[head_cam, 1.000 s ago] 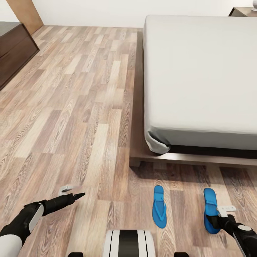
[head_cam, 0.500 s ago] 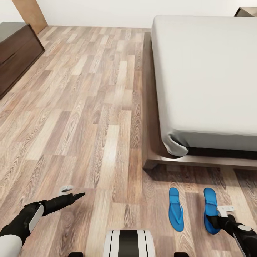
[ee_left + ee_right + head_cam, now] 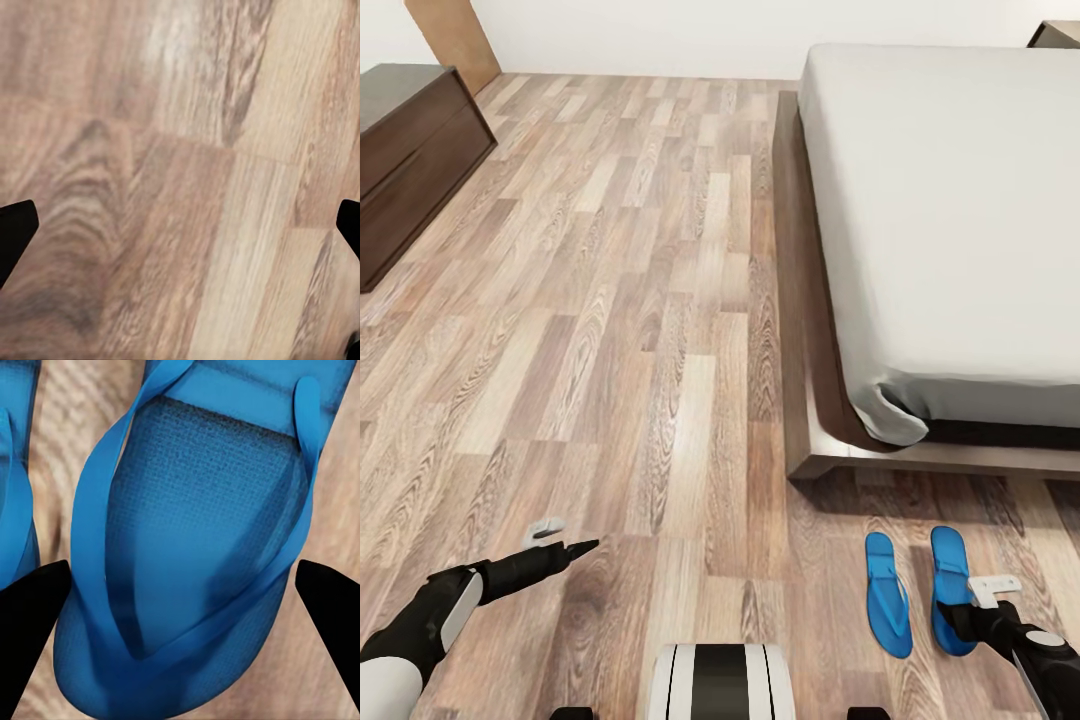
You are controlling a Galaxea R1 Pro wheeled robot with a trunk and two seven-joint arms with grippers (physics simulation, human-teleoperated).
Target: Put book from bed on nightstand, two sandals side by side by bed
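Note:
Two bright blue sandals lie close together past the foot of the bed (image 3: 950, 220). One sandal (image 3: 888, 607) rests flat on the wood floor. My right gripper (image 3: 972, 603) is shut on the other sandal (image 3: 950, 565), its fingers pressing both side edges of the sole (image 3: 202, 547). The floor sandal's edge (image 3: 15, 472) shows beside the held one. My left gripper (image 3: 567, 537) hovers open over bare planks (image 3: 180, 187), nothing between its fingers. A corner of a nightstand (image 3: 1058, 33) peeks out beyond the mattress. The book is out of view.
A dark dresser (image 3: 410, 150) stands along the left wall, with a wooden door (image 3: 455, 40) behind it. A wide stretch of plank floor (image 3: 620, 300) runs between dresser and bed. The bed's low wooden frame (image 3: 810, 440) juts out ahead of the sandals.
The whole view has shifted, sliding the bed and the floor sandal rightward in the picture. The held sandal kept its place at my right gripper, and the gap between the two sandals has narrowed.

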